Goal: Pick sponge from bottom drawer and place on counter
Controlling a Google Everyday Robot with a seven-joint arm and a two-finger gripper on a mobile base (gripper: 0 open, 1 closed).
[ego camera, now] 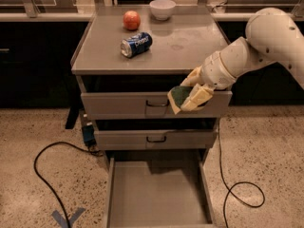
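Camera view: the gripper (189,99), fingers (200,96) clamped on the sponge (179,95), hangs before the top drawer (123,104); it needs height to clear the worktop (185,46) rim.

gripper (188,97) clamping sponge (178,95) before top drawer (118,104) front, bottom drawer (156,189) pulled open, can (136,44) on counter (190,49)

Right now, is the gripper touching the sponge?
Touching. The camera view shows the gripper clamped on the sponge, held in front of the upper drawer.
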